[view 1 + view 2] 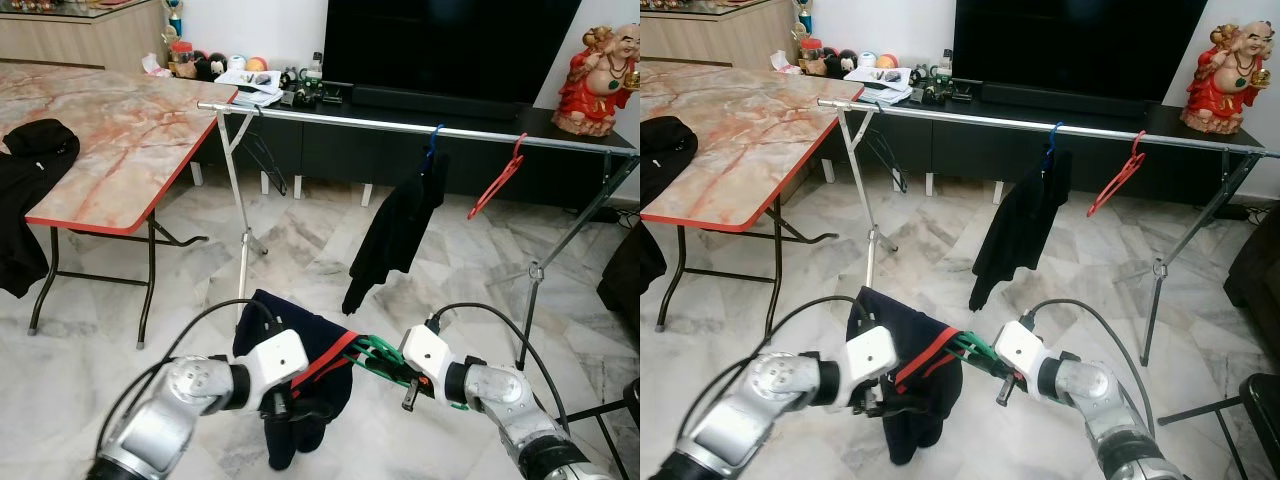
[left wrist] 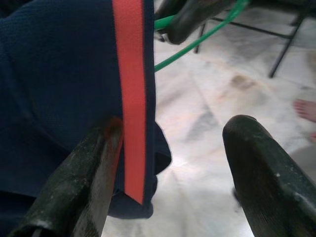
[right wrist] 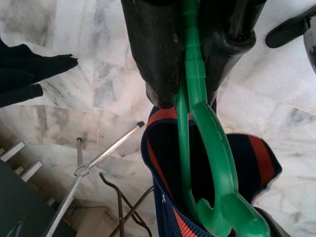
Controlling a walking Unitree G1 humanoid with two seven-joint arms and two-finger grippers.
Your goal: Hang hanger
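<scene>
My right gripper [image 1: 385, 362] is shut on a green plastic hanger [image 3: 207, 143], low over the marble floor in front of me. A navy garment with a red stripe [image 1: 275, 320] is draped over the hanger's far end and hangs down. My left gripper [image 1: 300, 405] is open beside that garment; in the left wrist view the cloth [image 2: 59, 98] rests against one of its fingers [image 2: 84, 187] while the other stands well apart. Further ahead runs a silver clothes rail [image 1: 400, 124]. It carries a black garment on a blue hanger [image 1: 400, 225], an empty red hanger [image 1: 497, 180] and a black hanger [image 1: 265, 160].
A marble-topped folding table [image 1: 110, 140] with black clothing [image 1: 35, 150] on it stands at my left. The rail's legs [image 1: 243, 240] [image 1: 535, 270] reach down to the floor. Behind the rail are a dark TV console [image 1: 480, 110] and a red statue [image 1: 595, 80].
</scene>
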